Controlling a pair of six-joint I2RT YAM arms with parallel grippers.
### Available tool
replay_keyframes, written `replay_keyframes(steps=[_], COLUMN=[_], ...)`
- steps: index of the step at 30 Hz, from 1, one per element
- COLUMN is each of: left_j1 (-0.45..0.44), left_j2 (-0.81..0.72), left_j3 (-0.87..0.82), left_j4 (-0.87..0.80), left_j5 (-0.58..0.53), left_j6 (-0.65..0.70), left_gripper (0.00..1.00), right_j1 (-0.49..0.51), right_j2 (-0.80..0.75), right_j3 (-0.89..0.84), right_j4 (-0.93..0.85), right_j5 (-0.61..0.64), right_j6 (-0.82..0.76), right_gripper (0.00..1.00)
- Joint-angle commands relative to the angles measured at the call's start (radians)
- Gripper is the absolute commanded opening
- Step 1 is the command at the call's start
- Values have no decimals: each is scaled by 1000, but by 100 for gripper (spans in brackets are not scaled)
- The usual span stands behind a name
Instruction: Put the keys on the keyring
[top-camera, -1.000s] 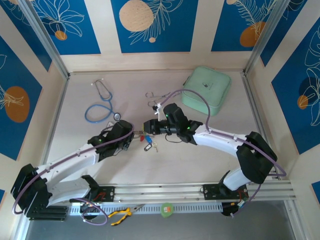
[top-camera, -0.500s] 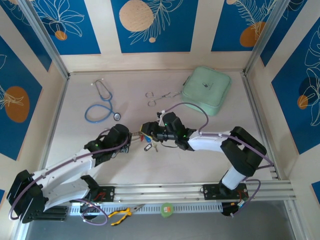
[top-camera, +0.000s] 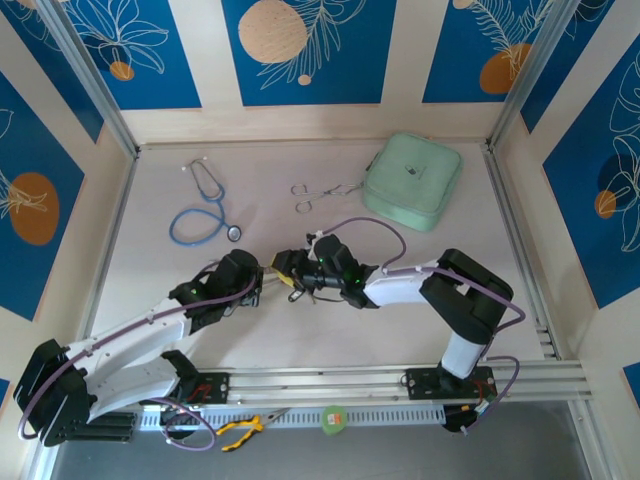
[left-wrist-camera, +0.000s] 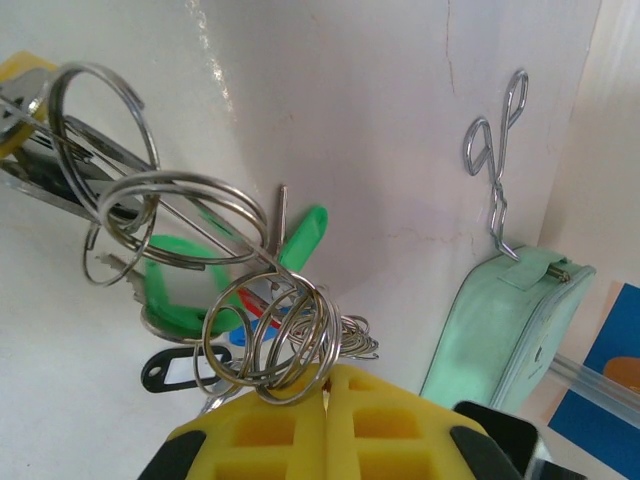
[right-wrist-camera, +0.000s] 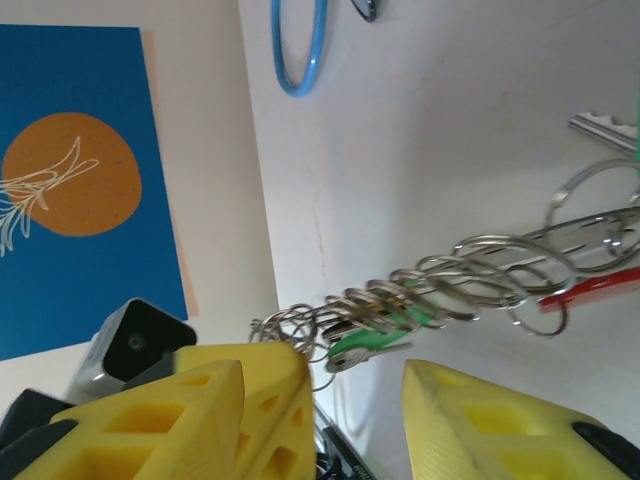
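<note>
My left gripper (left-wrist-camera: 326, 372) is shut on a steel split ring (left-wrist-camera: 270, 335), the end of a chain of linked rings (right-wrist-camera: 450, 280) carrying the keys. A green-headed key (left-wrist-camera: 300, 238), a red one (right-wrist-camera: 590, 285) and a black tag (left-wrist-camera: 170, 372) hang from the chain just above the table. My right gripper (right-wrist-camera: 355, 372) is open, one yellow finger on each side of the chain's near end, and a green key (right-wrist-camera: 365, 345) dangles in the gap untouched. From above, the left gripper (top-camera: 262, 283) and right gripper (top-camera: 290, 268) nearly meet at mid-table. The keyring is in view.
A blue-tubed stethoscope (top-camera: 205, 215) lies at the back left. Steel forceps (top-camera: 318, 192) lie beside a mint-green zip case (top-camera: 413, 180) at the back right. Yellow-handled pliers (top-camera: 245, 428) rest on the front rail. Cables loop over both arms.
My right gripper has slid left and toward the near edge, up to the left gripper, and its jaws have opened wider. The left gripper has stayed shut on the ring, barely moving.
</note>
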Motion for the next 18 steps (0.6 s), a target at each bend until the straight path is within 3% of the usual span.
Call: replay_keyframes(steps=[1,11,18], left_j1=[4,4,4], left_j2=[-25,-28,-34], left_j3=[-6,-15,-16], left_j4=[22,27,13], left_j5=[-8,0,-3], left_j6=[-16,-27,-39], left_gripper=[0,0,0], right_j1=[8,7,8], right_j2=[48,118,129], right_j3=[36,91,90], right_j4=[25,106,129], right_j5=[-5,-18,-19], right_j6=[12,45,57], right_gripper=[46,49,42])
